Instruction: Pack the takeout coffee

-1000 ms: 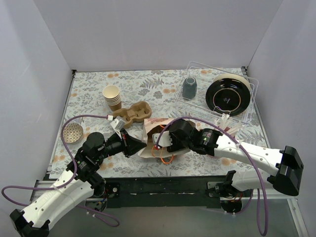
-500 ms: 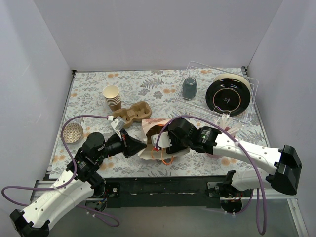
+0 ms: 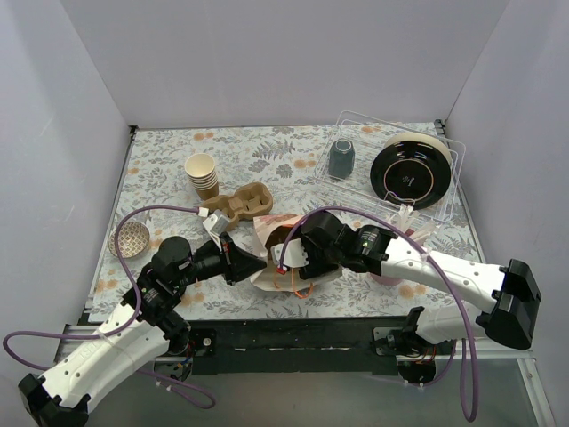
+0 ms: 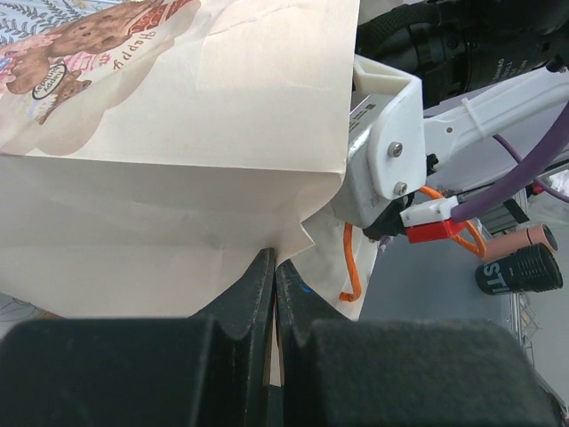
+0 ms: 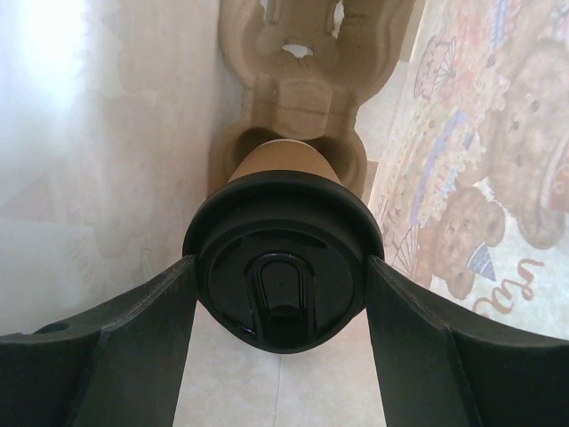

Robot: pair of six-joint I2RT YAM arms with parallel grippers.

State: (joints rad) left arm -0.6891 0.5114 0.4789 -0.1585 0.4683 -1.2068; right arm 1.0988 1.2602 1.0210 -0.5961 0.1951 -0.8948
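Left fingers (image 4: 265, 289) pressed together, pinching paper bag (image 4: 178, 178) edge. Right fingers (image 5: 142, 347) spread wide, clamping takeout coffee (image 5: 283, 267) by its black lid (image 5: 283, 227), inside the bag. Bag stands on the tabletop (image 3: 267, 151).

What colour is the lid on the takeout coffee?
Black lid on a kraft-brown cup, clearest in the right wrist view.
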